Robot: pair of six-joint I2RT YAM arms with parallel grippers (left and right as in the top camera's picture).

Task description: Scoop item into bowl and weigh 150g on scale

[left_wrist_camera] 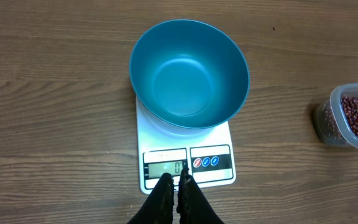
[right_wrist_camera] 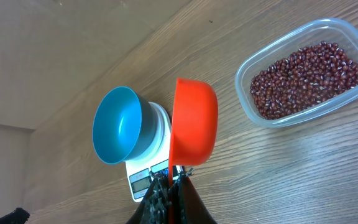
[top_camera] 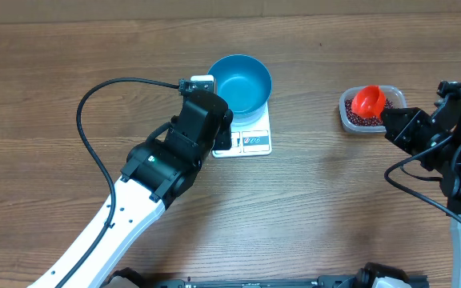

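Right pincer: pinching the round orange plastic scoop by its handle.
Small red-brown beans: in the clear plastic tub, just ahead of that pincer's fingertips; right arm nearer.
Left pincer: pressed together, empty, well above the flat white scale bearing the empty round blue bowl.

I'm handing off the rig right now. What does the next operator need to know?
Left pincer: shut, holding nothing, tips well above the scale, which reads 0.
Right pincer: shut on the orange scoop, by the clear tub; scoop looks empty.
Blue bowl: empty, sitting on the scale.
Beans: in the tub.
Done: bowl on scale, display at zero.
Left: scoop beans into the bowl up to 150 g.
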